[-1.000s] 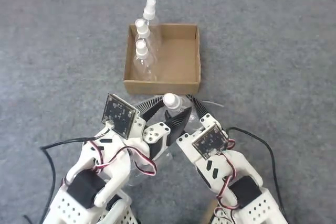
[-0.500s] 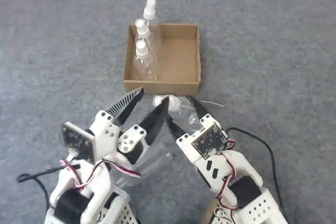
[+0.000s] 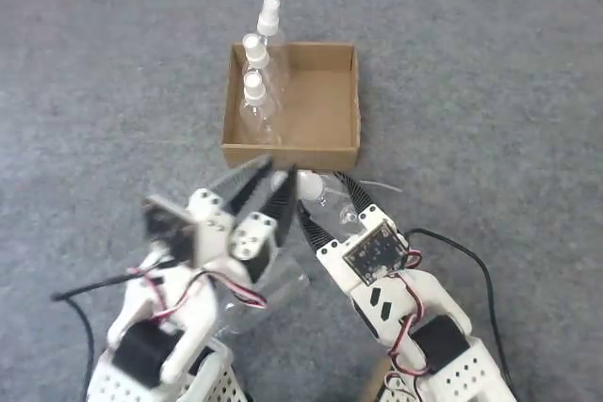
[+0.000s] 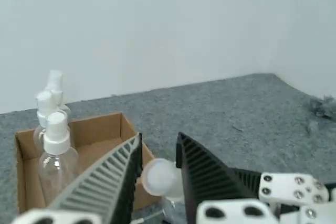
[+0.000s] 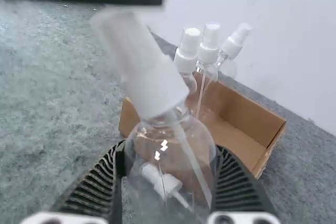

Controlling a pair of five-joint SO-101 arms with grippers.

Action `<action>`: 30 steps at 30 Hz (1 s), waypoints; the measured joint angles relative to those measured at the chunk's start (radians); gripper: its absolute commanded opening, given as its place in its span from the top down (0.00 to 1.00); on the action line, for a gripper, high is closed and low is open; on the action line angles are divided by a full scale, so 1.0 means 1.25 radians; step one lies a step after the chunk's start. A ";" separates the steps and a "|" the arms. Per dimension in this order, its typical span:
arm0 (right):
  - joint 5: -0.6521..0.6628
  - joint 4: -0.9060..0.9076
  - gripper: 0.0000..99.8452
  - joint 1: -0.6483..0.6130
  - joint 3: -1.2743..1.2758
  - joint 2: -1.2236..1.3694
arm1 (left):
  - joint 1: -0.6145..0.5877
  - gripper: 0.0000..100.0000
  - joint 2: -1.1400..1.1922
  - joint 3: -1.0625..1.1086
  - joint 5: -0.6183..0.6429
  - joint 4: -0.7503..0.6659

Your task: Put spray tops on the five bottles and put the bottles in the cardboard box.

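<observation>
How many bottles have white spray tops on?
4. Three bottles stand along the cardboard box's left wall; one bottle is in the right gripper. More may hide under the arms.

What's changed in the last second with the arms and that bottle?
The left end effector drew back from the white spray top, then swung forward around it again. The right end effector kept the clear plastic bottle clamped; the brown cardboard box and three capped bottles stayed put.

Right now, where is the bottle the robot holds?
In the high view, the bottle is in the right gripper, just in front of the cardboard box's near wall.
</observation>
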 measured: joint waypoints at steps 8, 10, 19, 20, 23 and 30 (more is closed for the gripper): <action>-0.001 0.032 0.92 0.002 0.000 0.001 | 0.041 0.91 0.085 -0.026 -0.017 -0.017; -0.001 0.032 0.92 0.002 0.000 0.001 | 0.043 0.91 0.086 -0.032 -0.017 -0.014; 0.001 0.032 0.92 0.000 0.000 0.001 | 0.052 0.91 0.093 -0.037 -0.017 -0.038; 0.001 0.032 0.92 0.000 0.000 0.001 | 0.052 0.91 0.093 -0.037 -0.017 -0.038; 0.001 0.032 0.92 0.000 0.000 0.001 | 0.052 0.91 0.093 -0.037 -0.023 -0.038; 0.001 0.055 0.92 0.000 0.000 0.001 | 0.058 0.90 0.095 -0.036 -0.061 -0.037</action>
